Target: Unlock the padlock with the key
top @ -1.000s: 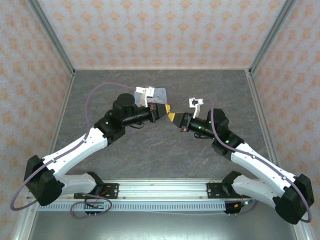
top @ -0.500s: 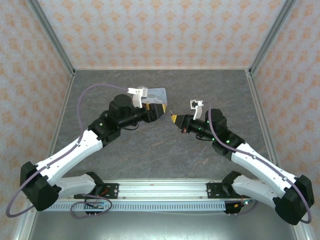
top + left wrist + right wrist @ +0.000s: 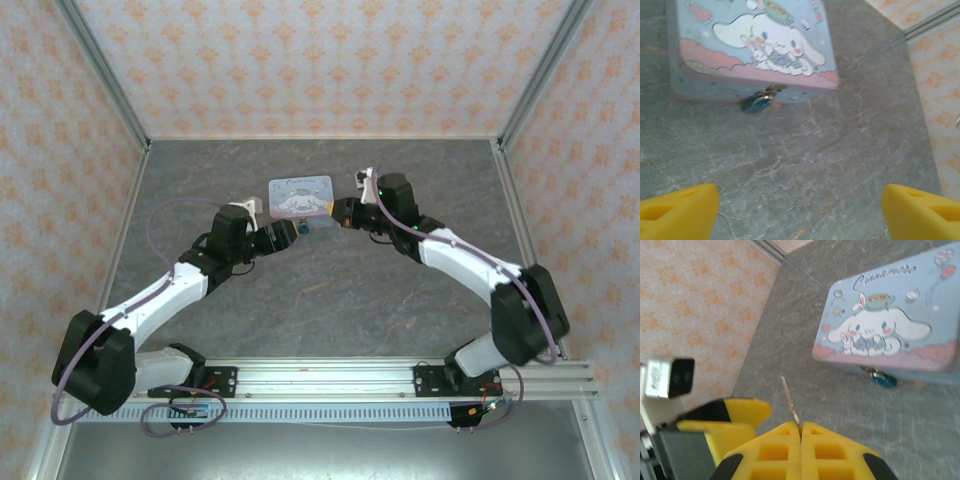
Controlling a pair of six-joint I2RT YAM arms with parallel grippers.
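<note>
1. The task was judged to be at an early stage. The thin silver-coloured metal key (image 3: 789, 399) was already held, but it had not been brought to the small dark teal-blue padlock (image 3: 757, 102), and nothing had been inserted or turned.
2. The padlock was found at the front wall of the pale blue cartoon-printed tin box (image 3: 301, 193), hanging from the box's clasp and resting just against the grey stone-patterned worktop (image 3: 330, 290). Whether its shackle was fully closed could not be told.
3. The right pincer (image 3: 801, 427) was seen pressed together on the key, whose shaft stuck out from between the yellow fingers. It was held off the right-hand end of the box, with the padlock ahead of it along the box's front wall and well apart from the key tip.
4. The left pincer (image 3: 800, 212) was spread wide and held nothing. It was placed in front of the box, with the padlock ahead of it, apart from both fingers.
5. What was judged to remain: the padlock to be steadied, the key to be lined up with the keyhole, pushed in and turned, and the shackle to be released.
</note>
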